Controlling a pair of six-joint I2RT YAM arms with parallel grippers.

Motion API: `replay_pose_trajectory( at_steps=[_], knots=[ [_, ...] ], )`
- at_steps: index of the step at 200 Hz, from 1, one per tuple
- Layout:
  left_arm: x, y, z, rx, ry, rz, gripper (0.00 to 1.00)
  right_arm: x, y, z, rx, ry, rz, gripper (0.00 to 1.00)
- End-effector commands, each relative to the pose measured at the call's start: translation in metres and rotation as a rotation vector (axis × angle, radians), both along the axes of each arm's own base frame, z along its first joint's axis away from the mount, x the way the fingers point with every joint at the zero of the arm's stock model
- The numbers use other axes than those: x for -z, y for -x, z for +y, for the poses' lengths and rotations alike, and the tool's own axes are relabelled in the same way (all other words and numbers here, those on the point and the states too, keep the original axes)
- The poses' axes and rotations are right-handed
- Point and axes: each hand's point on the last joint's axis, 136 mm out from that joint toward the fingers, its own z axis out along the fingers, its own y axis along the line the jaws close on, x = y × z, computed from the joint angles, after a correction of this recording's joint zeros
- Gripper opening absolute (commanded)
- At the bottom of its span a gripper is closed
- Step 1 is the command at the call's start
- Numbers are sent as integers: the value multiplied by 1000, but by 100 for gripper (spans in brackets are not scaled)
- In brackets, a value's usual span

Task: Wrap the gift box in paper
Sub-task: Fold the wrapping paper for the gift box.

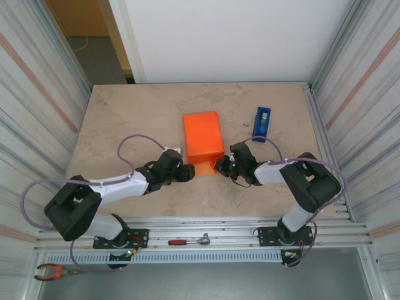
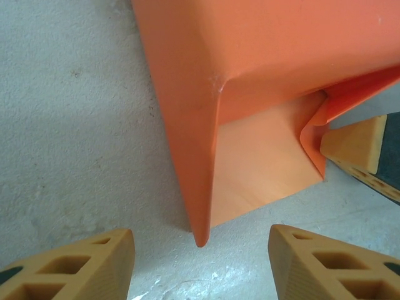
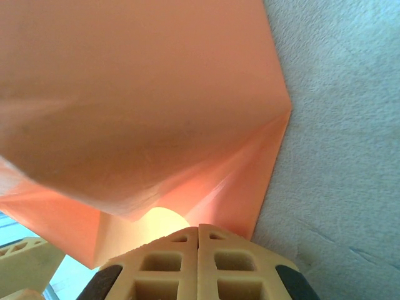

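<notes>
The box (image 1: 202, 132), already sleeved in paper (image 2: 181, 125), sits mid-counter (image 1: 125, 119) with its near end open. The step in hand looks like folding that end shut. The right jaws are closed and empty, their tip pressing the side flap (image 2: 310, 140) inward. The left jaws stand partly open, gripping nothing, a paper corner just ahead between them. Next, I judge, the left side must be tucked flat against the box without shifting it.
</notes>
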Motion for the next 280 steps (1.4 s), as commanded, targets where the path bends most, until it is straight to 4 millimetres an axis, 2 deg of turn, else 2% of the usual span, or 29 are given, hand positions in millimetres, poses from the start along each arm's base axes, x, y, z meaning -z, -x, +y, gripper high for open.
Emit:
replay_pose_trajectory(
  at_steps=[1,45,69,102,135,146,185,196,212,280],
  knots=[
    [3,-6,3,-56,-34,-6,59,-1,1,-1,-21,11,-6,0],
    [11,-6,-6,-37,-51,0,53,1,1,-2,-20,14,-1,0],
    [12,-9,-12,-27,-52,-5,43,3,2,-2,-23,17,3,0],
    [13,-12,-18,-17,-57,-8,35,5,3,-3,-22,21,8,0],
    [16,-13,-20,-14,-70,1,33,5,2,-3,-22,20,7,0],
    [18,-13,-19,-17,-74,7,30,5,3,-3,-22,21,8,0],
    [23,-13,-17,-23,-93,22,26,5,3,-3,-23,22,8,0],
    [24,-12,-17,-21,-95,24,22,5,3,-3,-22,23,7,0],
    [23,-13,-19,-19,-94,23,16,6,4,-4,-22,25,11,0],
    [5,-17,-32,4,-38,9,13,7,5,-3,-26,28,12,0]
  ],
)
